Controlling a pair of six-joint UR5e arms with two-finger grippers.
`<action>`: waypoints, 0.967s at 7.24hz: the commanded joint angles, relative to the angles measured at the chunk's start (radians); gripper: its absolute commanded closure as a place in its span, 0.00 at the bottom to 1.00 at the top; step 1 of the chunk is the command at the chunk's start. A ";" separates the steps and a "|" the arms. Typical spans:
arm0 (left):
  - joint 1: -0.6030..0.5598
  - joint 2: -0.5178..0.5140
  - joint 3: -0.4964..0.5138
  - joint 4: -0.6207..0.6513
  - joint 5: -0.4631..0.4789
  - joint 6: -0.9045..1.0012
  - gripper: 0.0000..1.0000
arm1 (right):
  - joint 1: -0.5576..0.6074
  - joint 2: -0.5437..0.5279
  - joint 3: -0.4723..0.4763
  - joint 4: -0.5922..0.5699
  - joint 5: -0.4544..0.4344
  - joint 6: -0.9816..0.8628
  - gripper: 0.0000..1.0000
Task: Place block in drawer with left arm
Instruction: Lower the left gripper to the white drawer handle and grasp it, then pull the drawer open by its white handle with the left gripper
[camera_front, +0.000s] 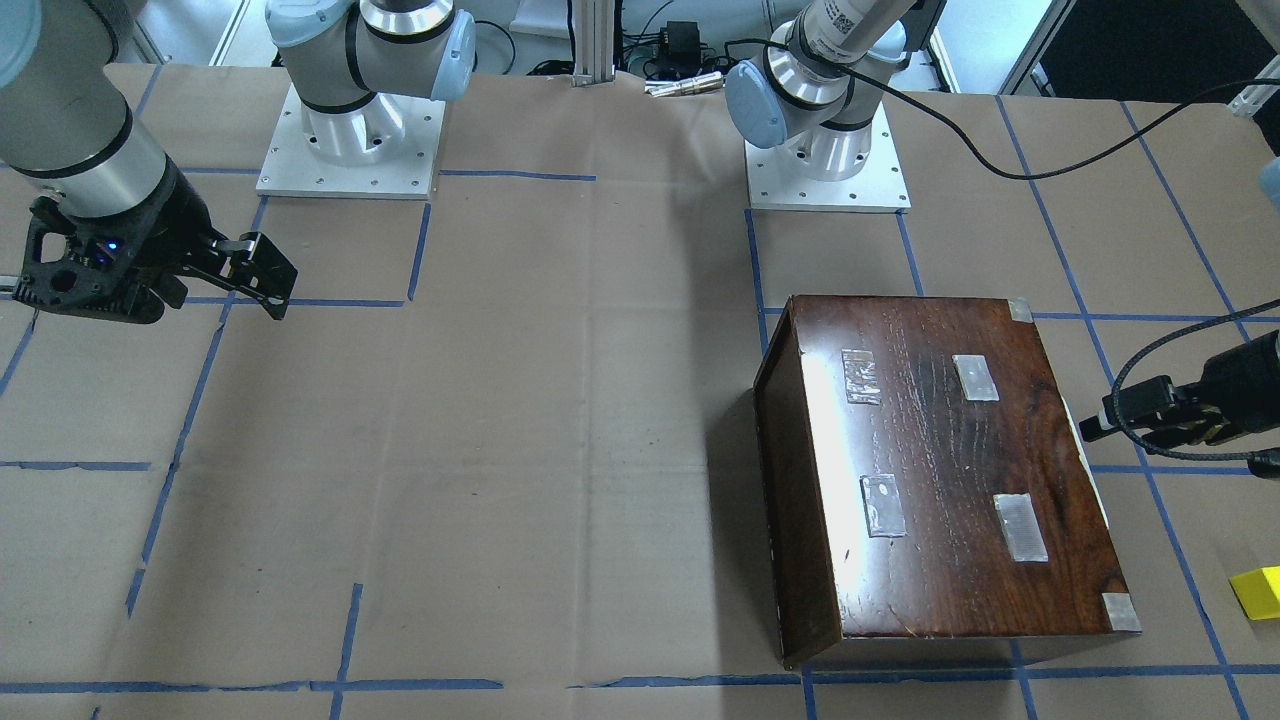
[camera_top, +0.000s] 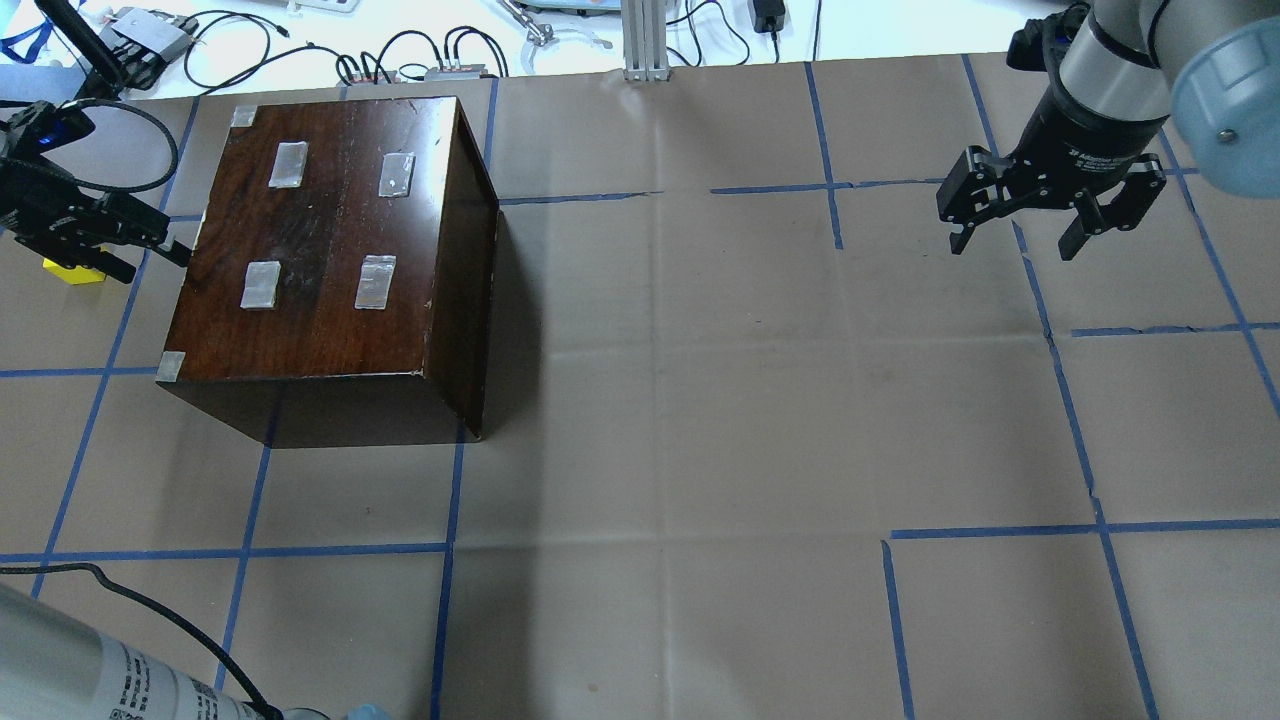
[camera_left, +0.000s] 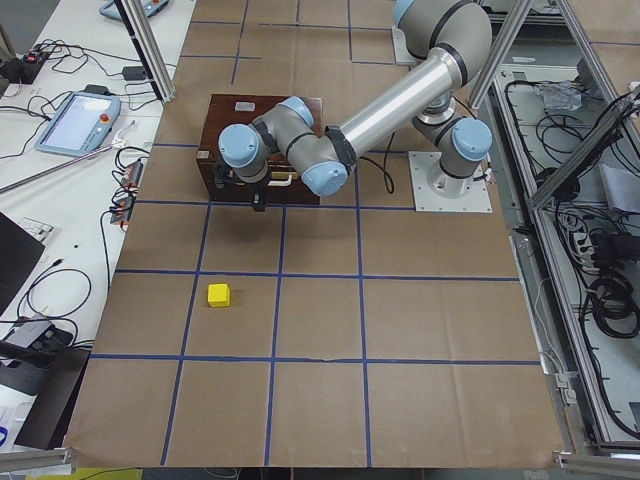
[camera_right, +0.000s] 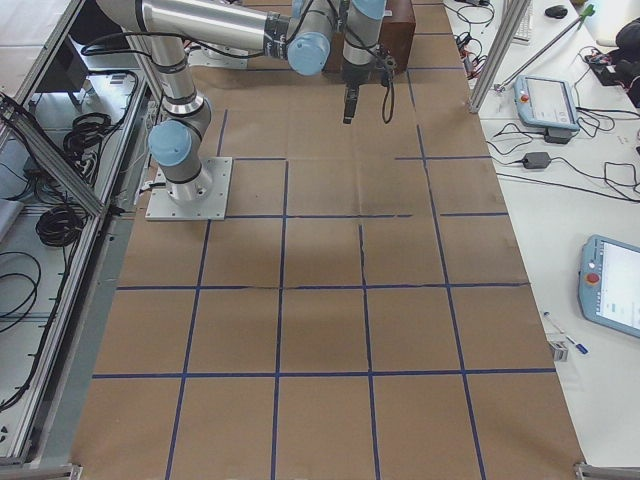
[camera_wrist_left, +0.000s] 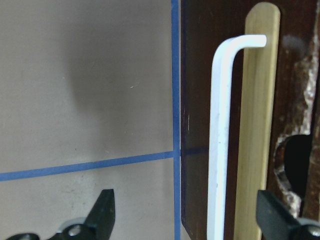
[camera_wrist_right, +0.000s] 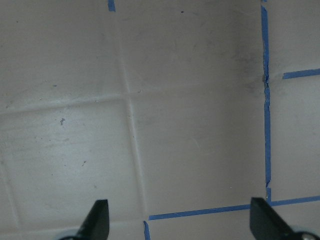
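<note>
You have the left gripper (camera_wrist_left: 185, 210) spread wide and empty at the drawer (camera_wrist_left: 197, 75) and its white handle (camera_wrist_left: 220, 140). In the left-end view, the yellow block (camera_left: 218, 294) lies at its seven o'clock, well apart.

**Robotics lab, no question**

Two silver-grey robot arms (camera_left: 390, 105) bolted onto a bench covered in brown paper (camera_left: 450, 330) with a blue tape grid (camera_left: 282, 275). Aluminium framing rails (camera_left: 148, 50), a grey touchscreen teach pendant (camera_left: 75, 122) and black cable tangles (camera_left: 600, 290) sit alongside.
</note>
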 joint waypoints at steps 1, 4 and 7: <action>-0.001 -0.017 0.001 0.028 -0.006 0.000 0.01 | 0.000 0.000 0.000 0.000 0.000 0.000 0.00; 0.001 -0.023 -0.003 0.047 -0.055 0.000 0.01 | 0.000 0.000 0.000 0.000 0.000 0.000 0.00; 0.001 -0.042 -0.001 0.048 -0.052 0.011 0.02 | 0.000 0.000 0.000 0.000 0.000 0.000 0.00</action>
